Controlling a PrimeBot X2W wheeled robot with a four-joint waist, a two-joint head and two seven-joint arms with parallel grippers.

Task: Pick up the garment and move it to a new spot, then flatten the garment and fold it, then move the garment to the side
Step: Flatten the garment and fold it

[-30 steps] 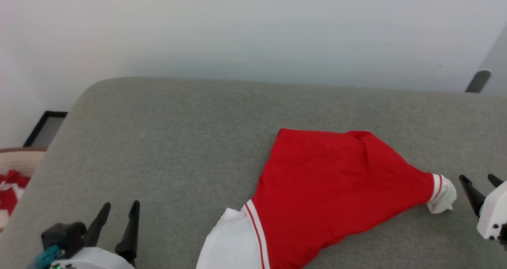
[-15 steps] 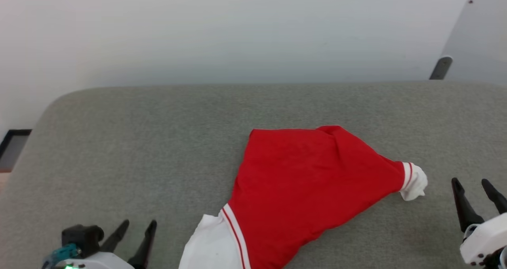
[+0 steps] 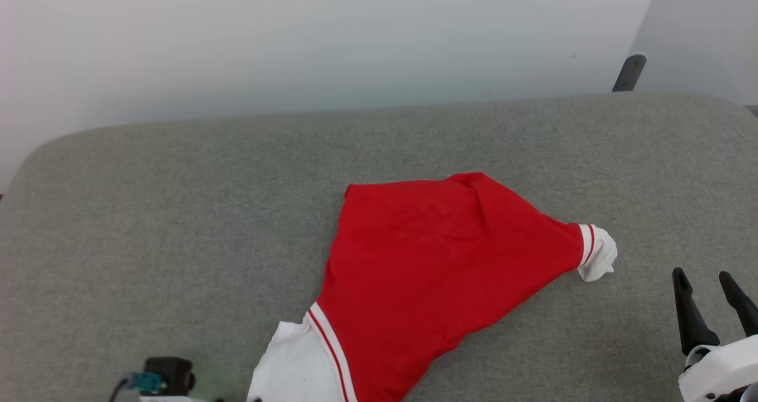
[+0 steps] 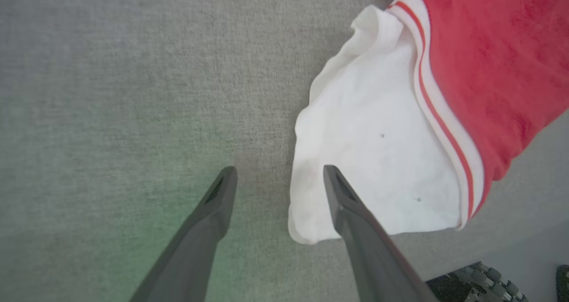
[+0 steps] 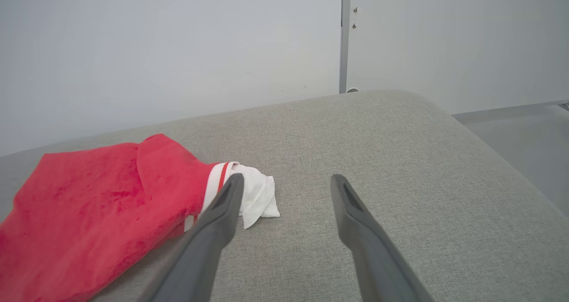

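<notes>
While nothing is held by either arm, both pairs of fingers are spread wide and empty. Nearest the robot, the left gripper (image 4: 278,173) is seen in its own wrist view pointing down at the grey fabric-covered counter (image 3: 177,212). One finger is drawn across the edge of a white panel (image 4: 378,137) of the garment (image 3: 438,260), and the other is set over bare counter. Whether the cloth is touched cannot be told. The white panel is bordered by red-and-white striped trim (image 4: 438,115), beyond which the red body begins.

At the lower right of the head view the right gripper (image 3: 702,275) is found, released, its fingers pointing up the view and kept apart from the cloth. Just beyond it and towards the left, a small white cuff (image 3: 599,253) is seen bunched on the counter, joined to the red cloth by a striped band.

The garment is spread loosely over the middle of the counter as a rough red triangle, with a soft fold near its far corner and its white panel at the near edge. Past it, bare counter is shown up to a rounded far edge. Behind that, a pale wall (image 3: 296,35) is seen, with a grey upright strip (image 3: 628,73) at the far right.
</notes>
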